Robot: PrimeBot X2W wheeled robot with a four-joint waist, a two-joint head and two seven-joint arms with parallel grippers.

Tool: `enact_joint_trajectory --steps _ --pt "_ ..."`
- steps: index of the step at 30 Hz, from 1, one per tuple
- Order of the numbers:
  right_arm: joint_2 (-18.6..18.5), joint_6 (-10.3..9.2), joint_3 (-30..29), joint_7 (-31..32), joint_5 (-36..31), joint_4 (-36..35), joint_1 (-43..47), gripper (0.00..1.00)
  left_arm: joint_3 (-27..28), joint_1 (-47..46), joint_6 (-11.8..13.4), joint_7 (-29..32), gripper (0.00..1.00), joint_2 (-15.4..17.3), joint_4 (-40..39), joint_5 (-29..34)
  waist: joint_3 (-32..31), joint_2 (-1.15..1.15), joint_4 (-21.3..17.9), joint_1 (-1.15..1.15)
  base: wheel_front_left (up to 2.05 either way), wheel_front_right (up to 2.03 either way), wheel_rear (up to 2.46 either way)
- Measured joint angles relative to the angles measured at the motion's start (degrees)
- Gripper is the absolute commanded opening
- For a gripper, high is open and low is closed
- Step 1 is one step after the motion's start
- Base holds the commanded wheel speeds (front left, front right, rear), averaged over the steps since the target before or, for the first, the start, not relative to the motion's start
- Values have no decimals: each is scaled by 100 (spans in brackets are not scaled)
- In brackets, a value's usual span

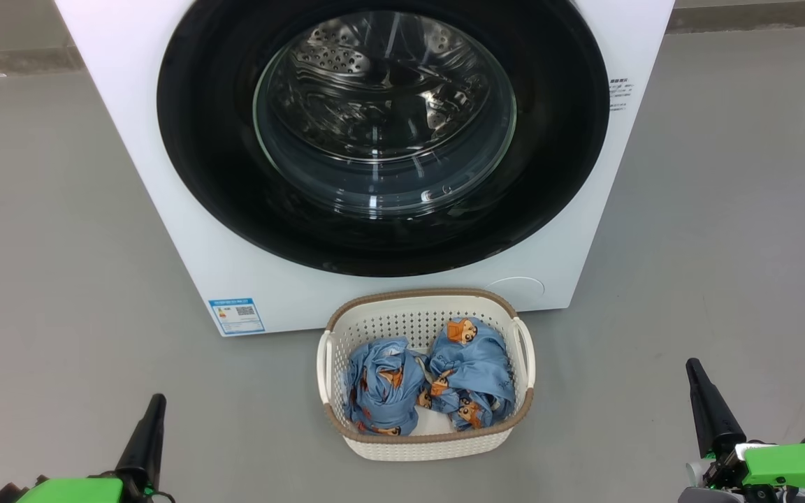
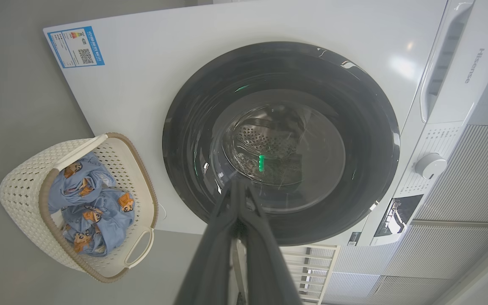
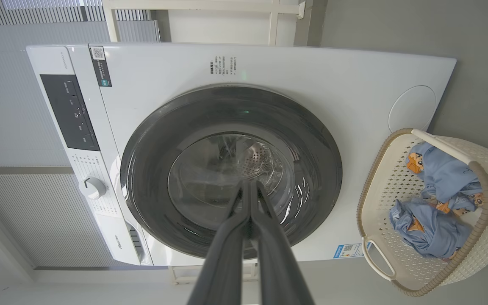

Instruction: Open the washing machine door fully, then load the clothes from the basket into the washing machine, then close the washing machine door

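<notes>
- We face the big white front-loading washing machine [image 1: 165, 195]. Its large round door [image 1: 214, 175], with a glossy black rim and a clear glass window, sits shut against the front.
- A small cream-white perforated plastic basket [image 1: 423, 447] with a brown rim stands on the grey floor [image 1: 46, 279], just in front of the washing machine.
- Two light-blue fabric garments [image 1: 476, 377] printed with orange-brown cartoon faces lie side by side inside it.
- Our left pincer [image 1: 156, 404] is closed and empty, well short of the washing machine.
- Our right pincer [image 1: 693, 369] is also closed, holding nothing, equally far back.
</notes>
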Motion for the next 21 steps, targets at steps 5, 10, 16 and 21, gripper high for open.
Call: enact_joint_trajectory --steps 5,10,16,21 --pt "0 0 -1 4 0 0 0 0 2 -1 0 7 0 0 0 0 0 0 0 0 0 0 0" --pt "1 0 -1 4 0 0 0 0 3 -1 0 7 0 -1 0 0 0 0 0 0 0 0 0" --pt "1 0 -2 4 0 0 0 0 5 -2 0 7 0 -1 0 0 0 0 0 0 0 0 0" --pt "1 0 -2 4 0 0 0 0 8 -2 0 7 0 -2 0 0 0 0 0 0 0 0 0"
